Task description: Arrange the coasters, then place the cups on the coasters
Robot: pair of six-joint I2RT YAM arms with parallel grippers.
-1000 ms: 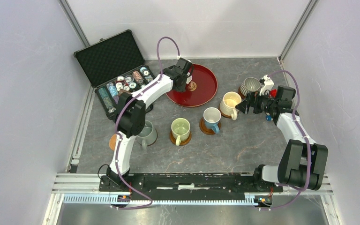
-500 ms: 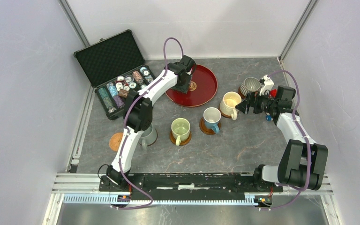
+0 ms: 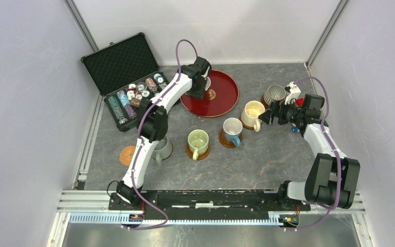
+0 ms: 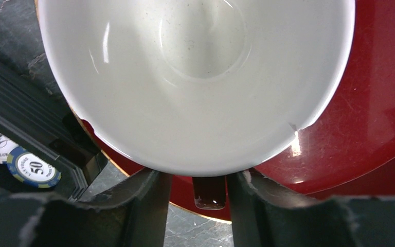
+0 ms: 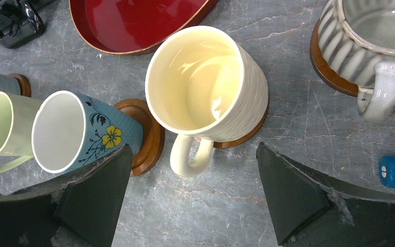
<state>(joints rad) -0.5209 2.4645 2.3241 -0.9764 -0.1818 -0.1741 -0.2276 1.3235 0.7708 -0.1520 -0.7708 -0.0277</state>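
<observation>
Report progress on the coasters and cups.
Done: the grey mug, green mug, blue mug, cream mug and ribbed mug each sit on a coaster. In hand: the left gripper straddles the handle of the last mug on the red tray, not yet shut. Left: move it to the empty coaster.

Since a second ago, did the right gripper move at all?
No. The right gripper still hangs open beside the cream cup, at the same gap from the red tray.
</observation>
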